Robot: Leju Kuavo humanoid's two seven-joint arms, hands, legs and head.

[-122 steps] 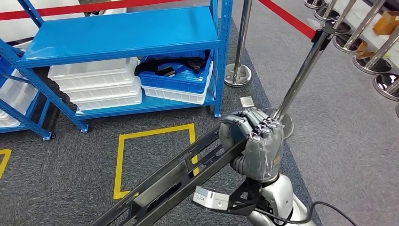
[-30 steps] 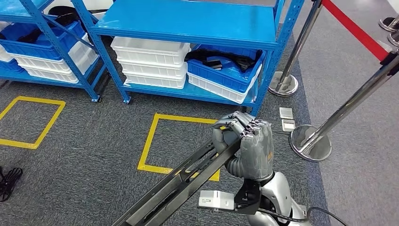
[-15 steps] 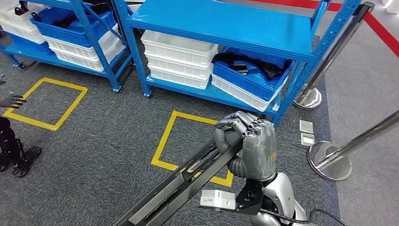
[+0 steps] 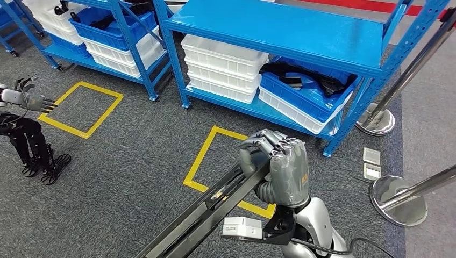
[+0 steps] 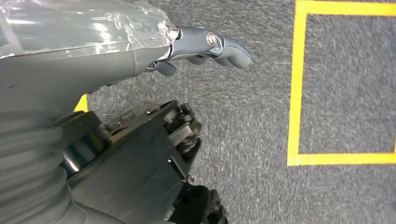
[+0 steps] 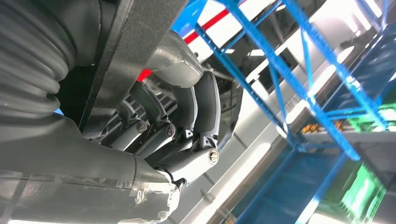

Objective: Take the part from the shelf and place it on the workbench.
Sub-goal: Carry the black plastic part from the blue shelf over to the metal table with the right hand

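In the head view my right hand (image 4: pixel 279 166) grips the upper end of a long black slotted metal part (image 4: pixel 207 215). The part slants down across the floor toward the lower left. In the right wrist view the dark fingers (image 6: pixel 187 112) curl around the black part (image 6: pixel 130 51). My left hand (image 4: pixel 24 98) hangs outside the head view, fingers stretched out and holding nothing. The left wrist view shows those fingers (image 5: pixel 210 44) straight above grey carpet.
Blue shelves (image 4: pixel 279 27) stand ahead with stacked white crates (image 4: pixel 226 67) and a blue bin of black parts (image 4: pixel 306 91). Yellow squares (image 4: pixel 201 156) (image 4: pixel 80 107) mark the grey carpet. Chrome stanchion bases (image 4: pixel 398 199) (image 4: pixel 376 121) stand at the right.
The camera has turned left: shelves and floor marks have slid to the right in the picture. My right hand keeps the same hold on the part. Another robot's hand has come into the left edge.
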